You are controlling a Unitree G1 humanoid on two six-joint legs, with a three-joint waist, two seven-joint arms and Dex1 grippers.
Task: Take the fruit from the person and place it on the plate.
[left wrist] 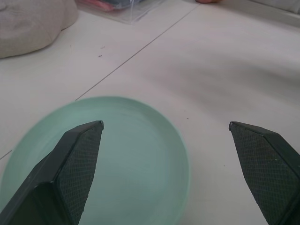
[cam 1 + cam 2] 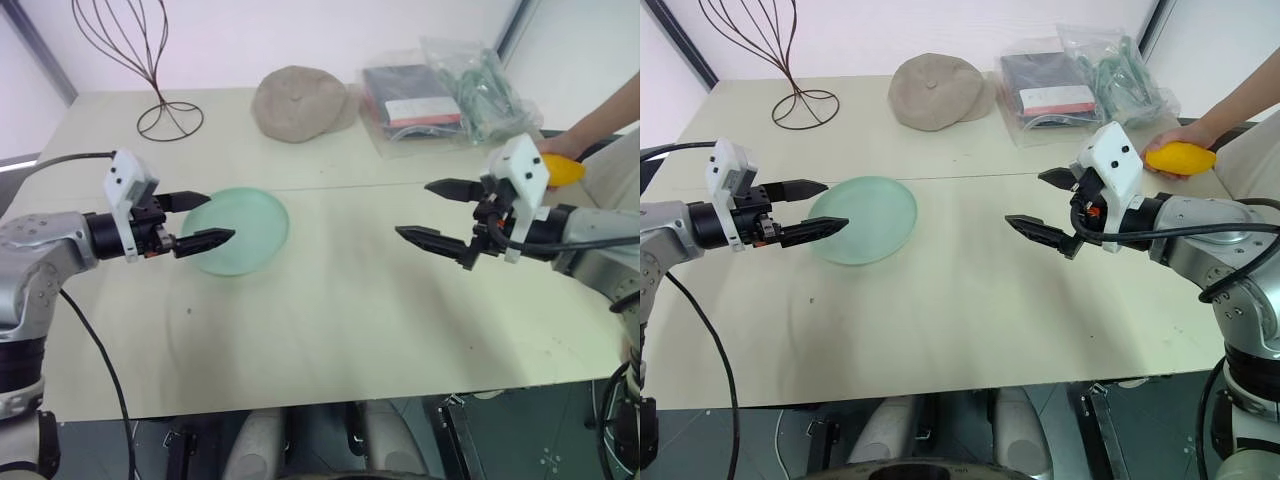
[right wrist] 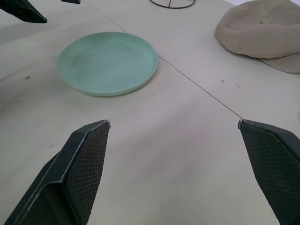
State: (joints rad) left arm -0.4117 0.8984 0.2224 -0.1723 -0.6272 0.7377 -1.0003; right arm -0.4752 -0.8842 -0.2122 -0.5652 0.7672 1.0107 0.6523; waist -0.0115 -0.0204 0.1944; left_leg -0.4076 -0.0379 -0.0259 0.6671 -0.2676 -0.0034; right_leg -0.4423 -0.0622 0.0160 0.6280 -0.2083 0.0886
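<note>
Fruit [image 2: 1180, 158], smooth yellow-orange and oblong, sits under the person's hand [image 2: 1185, 135].

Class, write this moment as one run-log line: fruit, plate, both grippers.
fruit: in person's hand, table's right edge | plate: empty | left gripper: jaws open, over plate's rim | right gripper: jaws open, holding nothing

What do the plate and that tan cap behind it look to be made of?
The plate looks like thin plastic or frosted glass: pale mint, translucent, smooth with a soft sheen. Which one is unclear. The cap looks like woven fabric: matte, soft folds, stitched panels meeting at a top button.
</note>
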